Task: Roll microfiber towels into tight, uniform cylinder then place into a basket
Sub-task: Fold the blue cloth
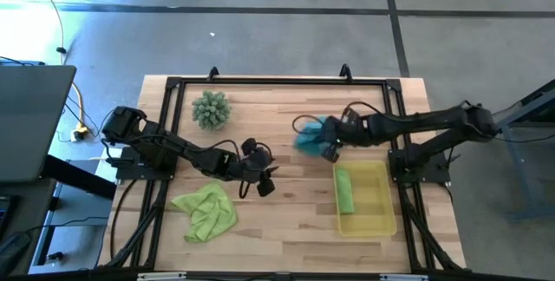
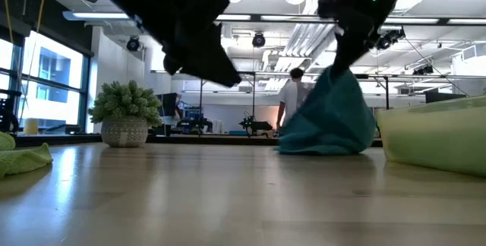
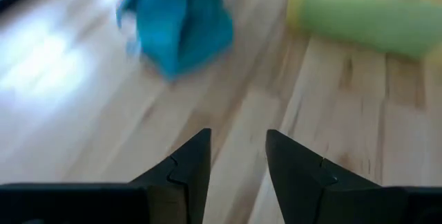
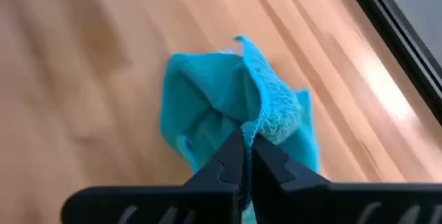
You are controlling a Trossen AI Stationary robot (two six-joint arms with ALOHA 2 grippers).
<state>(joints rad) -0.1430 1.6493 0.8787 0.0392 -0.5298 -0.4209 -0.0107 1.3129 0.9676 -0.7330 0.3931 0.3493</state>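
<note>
Teal towel (image 4: 228, 106) hangs bunched just beside the basket (image 1: 381, 220), pinched by the right gripper (image 4: 243, 148) clamped on one corner, so it could slip free or drop crumpled, unrollable.

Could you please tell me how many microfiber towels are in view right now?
3: a teal towel pinched by the right gripper, a rolled green towel in the basket, a crumpled green towel at the table's front left.
</note>
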